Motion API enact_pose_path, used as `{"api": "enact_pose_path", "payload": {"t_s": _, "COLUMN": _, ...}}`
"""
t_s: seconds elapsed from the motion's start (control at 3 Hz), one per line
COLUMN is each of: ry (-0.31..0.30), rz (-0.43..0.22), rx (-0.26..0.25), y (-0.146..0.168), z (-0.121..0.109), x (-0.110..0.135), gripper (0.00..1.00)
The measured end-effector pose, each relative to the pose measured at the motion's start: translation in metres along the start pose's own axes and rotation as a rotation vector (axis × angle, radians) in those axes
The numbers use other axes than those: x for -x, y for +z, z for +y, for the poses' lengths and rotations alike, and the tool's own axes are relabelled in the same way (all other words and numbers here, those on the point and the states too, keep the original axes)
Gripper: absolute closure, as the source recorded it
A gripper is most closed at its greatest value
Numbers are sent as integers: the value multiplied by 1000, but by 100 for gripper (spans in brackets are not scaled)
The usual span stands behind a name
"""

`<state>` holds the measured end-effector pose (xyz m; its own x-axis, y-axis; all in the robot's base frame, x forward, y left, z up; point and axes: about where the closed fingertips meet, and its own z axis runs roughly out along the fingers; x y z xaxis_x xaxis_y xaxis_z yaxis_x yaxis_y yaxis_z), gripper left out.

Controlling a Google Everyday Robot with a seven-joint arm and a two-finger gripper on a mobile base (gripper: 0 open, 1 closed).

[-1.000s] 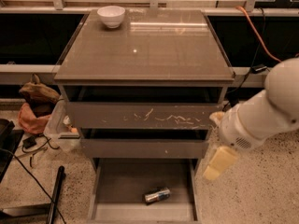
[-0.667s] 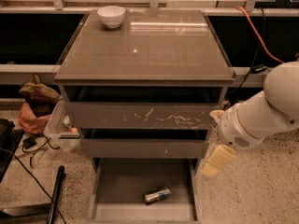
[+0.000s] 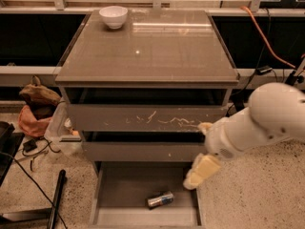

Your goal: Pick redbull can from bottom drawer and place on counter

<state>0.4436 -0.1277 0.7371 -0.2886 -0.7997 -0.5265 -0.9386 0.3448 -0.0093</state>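
On the floor at the far left lie a black pole (image 3: 57, 194), a brown-orange bag (image 3: 35, 111) and a clear plastic tub (image 3: 59, 128) against the cabinet's side. A white bowl (image 3: 113, 16) sits at the rear left corner of the table (image 3: 152, 56), the glossy top slab of the drawer cabinet; the rest of that slab is bare and reflects the light.

Below it, the drawer with the white-scratched front (image 3: 143, 118) and the plain middle drawer (image 3: 138, 151) are both slightly out. The bottom drawer (image 3: 119, 190) is pulled well open, and its low side walls frame a flat floor.

The redbull can (image 3: 160, 200) lies on its side on that floor, right of centre and toward the front. Its long axis runs nearly left to right, the right end turned slightly toward the back. Bare floor lies to its left and behind it, with less room to the right wall.

The cream end effector (image 3: 200, 171) hangs at the drawer's right wall, just under the middle drawer's front, up and to the right of the can and apart from it. It holds nothing visible; it is spread wide open. The white arm (image 3: 267, 118) reaches in from the right.
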Motion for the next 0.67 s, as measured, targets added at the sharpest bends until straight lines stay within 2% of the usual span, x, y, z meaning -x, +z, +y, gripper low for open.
{"api": "enact_pose_path", "payload": {"t_s": 0.33, "ry": 82, "rz": -135, "rx": 117, "y": 97, "z": 22, "x": 2, "gripper": 0}}
{"api": "enact_pose_path", "payload": {"t_s": 0.67, "ry": 141, "rz": -240, "rx": 183, "y": 185, "z": 38, "x": 8, "gripper": 0}}
